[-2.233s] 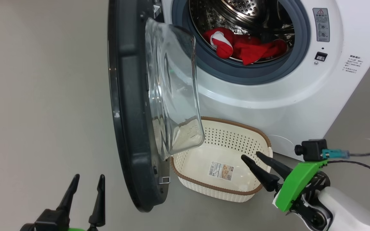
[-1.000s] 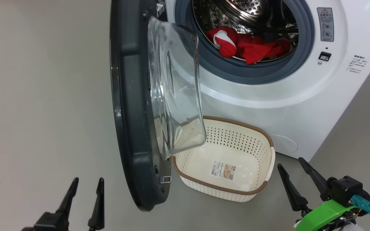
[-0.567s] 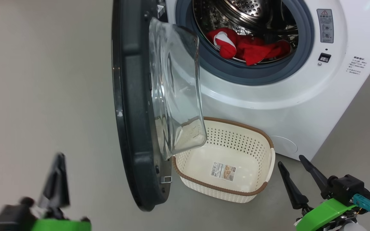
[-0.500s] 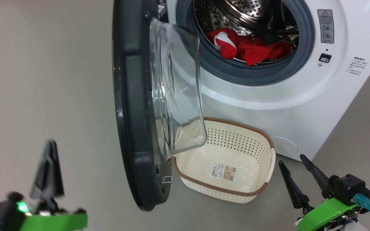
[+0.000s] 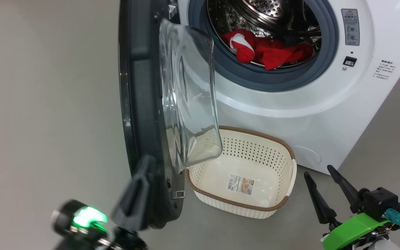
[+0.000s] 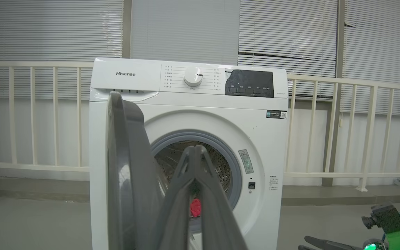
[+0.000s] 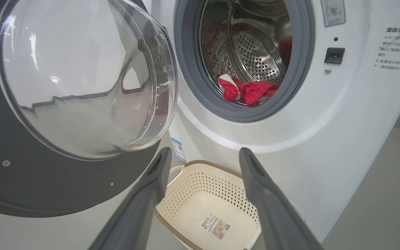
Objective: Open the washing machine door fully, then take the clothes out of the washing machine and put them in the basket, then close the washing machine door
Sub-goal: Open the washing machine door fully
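Since half a second earlier, the left gripper (image 5: pixel 147 164) had swung in from the lower left of the head view to sit in front of the bottom edge of the door (image 5: pixel 141 104). It appeared blurred there, with a green light (image 5: pixel 88 216) lit behind it. In the left wrist view its two fingers met at the tips, pressed together on nothing. The right gripper (image 5: pixel 318 171) sat low on the right, just beside the right end of the basket (image 5: pixel 231 207), with its fingers spread apart and holding nothing.

The basket stood on the grey floor (image 5: pixel 47 86), close against the front of the washing machine (image 5: pixel 290 114). It was cream plastic with perforated walls and a brown rim. It held one sticker (image 5: pixel 240 184), lying flat on its base.

The door stood open, edge-on to the head view, and its clear glass bowl (image 5: pixel 186 97) overhung the left end of the basket.

Beyond the grey gasket (image 5: pixel 266 81), the steel drum (image 5: pixel 273 14) held the clothes (image 5: pixel 269 52). They lay bunched at the bottom front of the drum: bright red fabric with a white patch at the left end.
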Available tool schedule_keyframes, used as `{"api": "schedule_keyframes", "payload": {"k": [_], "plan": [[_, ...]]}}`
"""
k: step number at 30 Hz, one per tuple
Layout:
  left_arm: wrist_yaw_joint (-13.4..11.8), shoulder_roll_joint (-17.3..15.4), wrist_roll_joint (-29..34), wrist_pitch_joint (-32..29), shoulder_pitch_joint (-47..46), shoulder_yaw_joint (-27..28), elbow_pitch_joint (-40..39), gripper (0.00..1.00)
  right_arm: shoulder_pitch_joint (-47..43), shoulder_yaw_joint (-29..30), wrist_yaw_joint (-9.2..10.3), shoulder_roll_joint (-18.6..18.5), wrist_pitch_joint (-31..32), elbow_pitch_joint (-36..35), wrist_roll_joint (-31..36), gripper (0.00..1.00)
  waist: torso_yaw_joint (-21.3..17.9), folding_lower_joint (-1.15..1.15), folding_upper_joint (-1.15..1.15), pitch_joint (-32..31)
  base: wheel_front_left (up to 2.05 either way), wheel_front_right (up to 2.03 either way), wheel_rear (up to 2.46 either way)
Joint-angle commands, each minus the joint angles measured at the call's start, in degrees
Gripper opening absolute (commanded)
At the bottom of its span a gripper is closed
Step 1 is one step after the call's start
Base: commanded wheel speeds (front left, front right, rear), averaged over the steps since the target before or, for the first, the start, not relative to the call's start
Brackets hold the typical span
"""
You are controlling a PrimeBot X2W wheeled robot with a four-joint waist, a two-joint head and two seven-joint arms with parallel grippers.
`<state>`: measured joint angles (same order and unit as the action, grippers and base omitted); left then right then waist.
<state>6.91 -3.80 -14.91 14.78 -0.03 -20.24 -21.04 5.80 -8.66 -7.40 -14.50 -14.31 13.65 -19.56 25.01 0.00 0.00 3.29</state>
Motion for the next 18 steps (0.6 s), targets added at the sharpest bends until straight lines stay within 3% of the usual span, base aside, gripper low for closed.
{"api": "schedule_keyframes", "payload": {"k": [1,6,9,18], "plan": [[0.53,-0.61,-0.34,0.22,-0.69,0.86,-0.62,0.00,0.50,-1.31,-0.09,-0.37,-0.69,-1.55,0.70,1.00,-0.03,0.00,0.00,0.02,0.00,0.00,0.00],[0.56,-2.58,-2.99,0.22,0.43,-6.31,5.60,0.00,1.11,-2.53,-0.09,-0.70,-0.69,-1.52,-0.20,1.00,-0.21,0.00,0.00,0.42,0.00,0.00,0.00],[0.57,-3.57,-4.95,0.22,0.25,-7.65,10.80,0.00,1.40,-2.79,-0.09,-0.87,-0.69,-1.40,-0.28,1.00,-0.14,0.00,0.00,0.54,0.00,0.00,0.00],[0.57,-3.52,-7.29,0.22,-1.58,-5.48,20.34,0.00,1.43,-2.72,-0.09,-0.98,-0.69,-1.76,-0.23,1.00,-0.04,0.00,0.00,0.38,0.00,0.00,0.00]]}}
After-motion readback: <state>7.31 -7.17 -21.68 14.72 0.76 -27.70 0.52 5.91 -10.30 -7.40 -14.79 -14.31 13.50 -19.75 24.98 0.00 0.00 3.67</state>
